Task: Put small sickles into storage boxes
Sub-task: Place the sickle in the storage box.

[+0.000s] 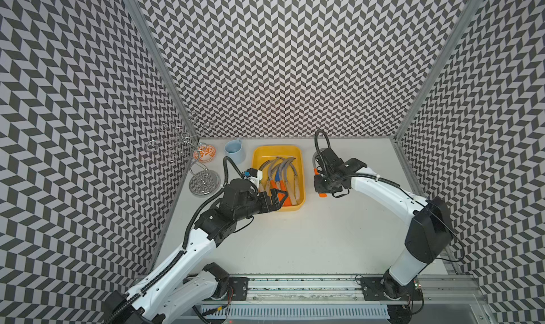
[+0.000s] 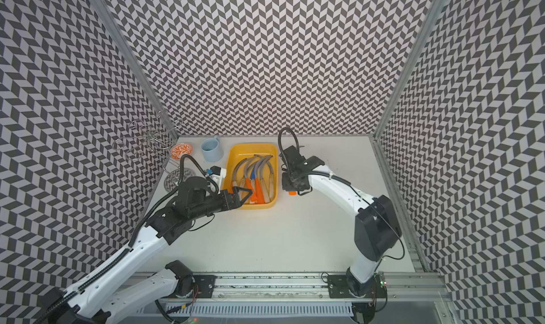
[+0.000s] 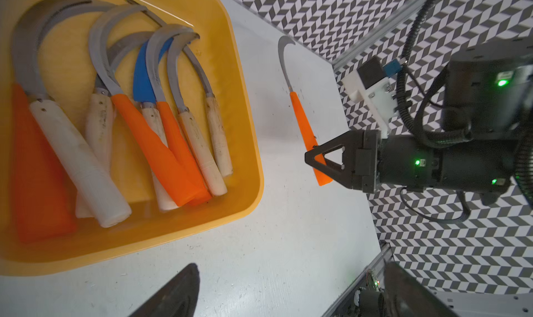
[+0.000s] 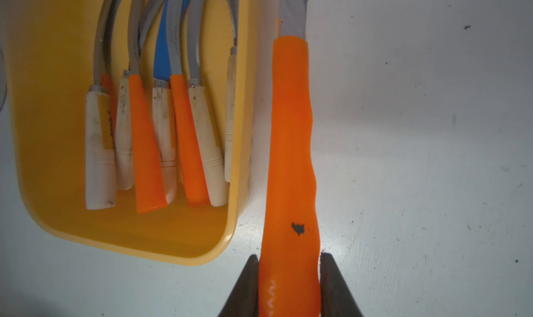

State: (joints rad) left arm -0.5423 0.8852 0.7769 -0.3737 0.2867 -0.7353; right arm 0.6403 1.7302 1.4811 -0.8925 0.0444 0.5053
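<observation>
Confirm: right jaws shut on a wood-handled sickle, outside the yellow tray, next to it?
Wrong handle: the sickle in the right jaws has an orange handle, not wood, as the right wrist view shows. The rest holds: the jaws are shut on it, and it is outside the yellow tray, next to it.

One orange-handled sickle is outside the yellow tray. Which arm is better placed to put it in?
Right. The right end effector is shut on that sickle, close beside the yellow tray. The left end effector is open, empty, on the tray's other side.
</observation>
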